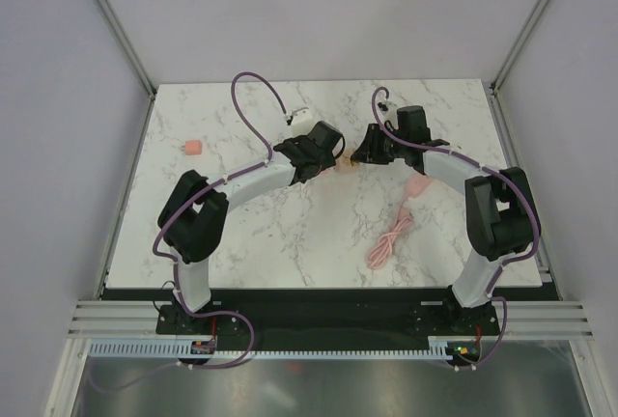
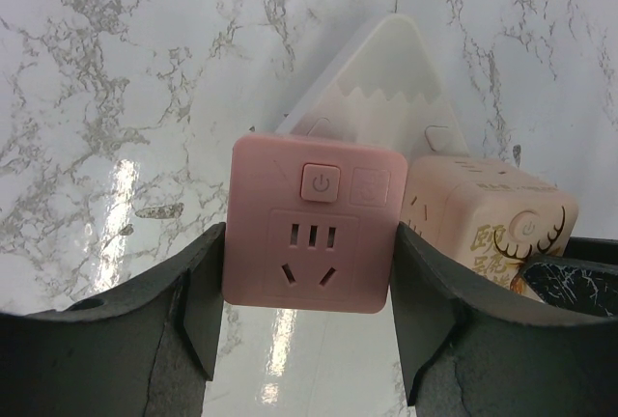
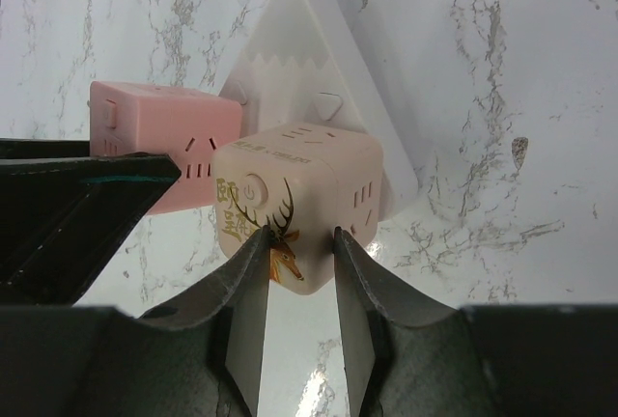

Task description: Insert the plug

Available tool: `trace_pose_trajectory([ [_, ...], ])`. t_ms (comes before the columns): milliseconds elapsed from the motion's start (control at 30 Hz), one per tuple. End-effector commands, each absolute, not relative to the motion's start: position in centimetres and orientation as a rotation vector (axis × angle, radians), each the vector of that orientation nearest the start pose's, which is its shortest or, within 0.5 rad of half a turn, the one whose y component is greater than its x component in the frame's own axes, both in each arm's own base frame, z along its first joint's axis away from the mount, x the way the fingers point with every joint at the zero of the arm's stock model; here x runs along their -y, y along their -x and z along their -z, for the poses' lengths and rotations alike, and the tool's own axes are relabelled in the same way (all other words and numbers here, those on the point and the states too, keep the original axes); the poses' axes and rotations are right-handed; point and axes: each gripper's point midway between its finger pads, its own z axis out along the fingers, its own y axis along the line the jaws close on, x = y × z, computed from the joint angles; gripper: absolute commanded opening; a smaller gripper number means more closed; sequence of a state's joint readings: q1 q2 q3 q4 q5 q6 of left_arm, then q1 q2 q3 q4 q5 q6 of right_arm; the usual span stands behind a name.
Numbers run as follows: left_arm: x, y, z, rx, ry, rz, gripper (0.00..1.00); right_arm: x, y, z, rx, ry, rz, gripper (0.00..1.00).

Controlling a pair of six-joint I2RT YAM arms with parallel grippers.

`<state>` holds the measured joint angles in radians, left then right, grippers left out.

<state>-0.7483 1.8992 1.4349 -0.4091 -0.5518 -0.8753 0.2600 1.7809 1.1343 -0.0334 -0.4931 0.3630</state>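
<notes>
My left gripper [image 2: 311, 272] is shut on a pink cube socket [image 2: 314, 234], its socket face toward the camera, held above the marble table. My right gripper [image 3: 299, 248] is shut on the lower corner of a cream cube socket with a deer print [image 3: 299, 195]. The two cubes sit side by side, nearly touching; the cream one also shows in the left wrist view [image 2: 492, 224] and the pink one in the right wrist view [image 3: 169, 142]. No plug prongs show. In the top view both grippers [image 1: 333, 152] [image 1: 367, 152] meet at mid table.
A white mountain-shaped piece [image 2: 391, 79] lies on the table just behind the cubes. A pink coiled cable [image 1: 391, 238] with a pink block [image 1: 417, 186] lies at the right. A small salmon block [image 1: 194, 147] sits at the left.
</notes>
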Motion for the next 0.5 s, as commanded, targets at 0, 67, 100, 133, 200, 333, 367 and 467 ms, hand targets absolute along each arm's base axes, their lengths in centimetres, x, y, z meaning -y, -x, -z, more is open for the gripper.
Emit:
trace_pose_trajectory([
  [0,27.3,-40.1,-10.7,-2.237,0.420,0.110,0.02,-20.8,-40.9,-10.8,-2.304,0.163,-0.877,0.39],
  [67,27.6,-40.0,-10.2,-2.253,0.417,0.115,0.02,-20.9,-40.9,-10.8,-2.306,0.155,-0.887,0.38],
  [100,27.7,-39.9,-9.9,-2.260,0.414,0.114,0.02,-21.0,-40.8,-10.8,-2.307,0.161,-0.892,0.38],
  [133,27.7,-39.9,-9.7,-2.264,0.414,0.114,0.02,-21.1,-40.8,-10.8,-2.306,0.161,-0.896,0.38],
  [200,27.7,-39.8,-9.3,-2.275,0.408,0.108,0.02,-21.0,-40.7,-10.7,-2.307,0.161,-0.896,0.38],
  [333,27.7,-39.6,-8.3,-2.309,0.392,0.080,0.02,-21.2,-40.7,-10.8,-2.306,0.156,-0.907,0.38],
  [367,27.9,-39.7,-8.3,-2.310,0.395,0.081,0.02,-21.2,-40.8,-10.8,-2.304,0.157,-0.910,0.38],
  [467,28.0,-39.6,-7.6,-2.329,0.403,0.076,0.02,-21.3,-40.8,-10.8,-2.304,0.157,-0.914,0.38],
])
